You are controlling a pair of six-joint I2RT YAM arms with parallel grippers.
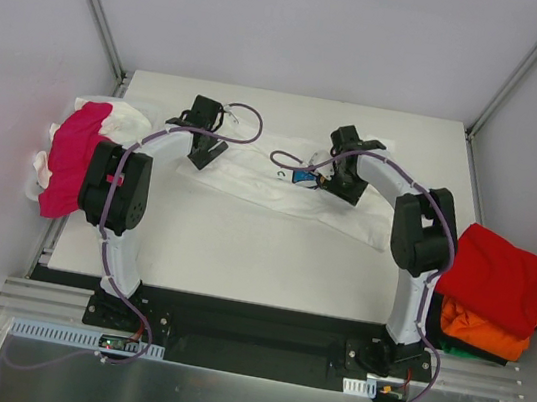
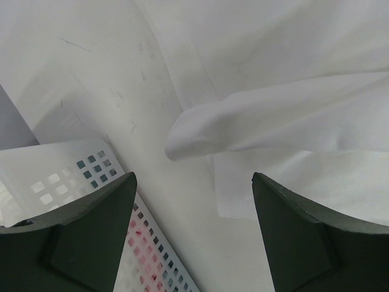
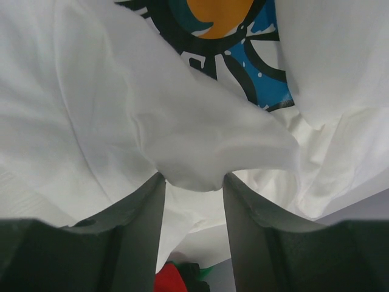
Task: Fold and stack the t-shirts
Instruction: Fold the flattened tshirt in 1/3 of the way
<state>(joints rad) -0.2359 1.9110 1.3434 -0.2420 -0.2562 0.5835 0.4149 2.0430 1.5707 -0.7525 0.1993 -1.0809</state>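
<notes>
A white t-shirt [image 1: 250, 186] with a blue and orange print [image 3: 243, 36] lies spread across the middle of the table. My right gripper [image 1: 317, 180] is down on its right part. In the right wrist view a raised fold of the white cloth [image 3: 200, 140] sits between the two closing fingertips of this gripper [image 3: 193, 179]. My left gripper [image 1: 202, 158] hangs open over the shirt's left end. Its fingers [image 2: 91, 231] straddle bare table, with a cloth edge [image 2: 200, 131] just beyond the tips. A magenta-pink t-shirt [image 1: 71, 167] lies heaped at the left, and red [image 1: 495, 275] and orange [image 1: 482, 329] t-shirts lie stacked at the right.
A white perforated basket [image 2: 73, 164] stands at the table's left edge and holds the pink heap and some white cloth [image 1: 109, 117]. Something dark green [image 1: 449, 344] lies under the orange shirt. Purple cables run along both arms.
</notes>
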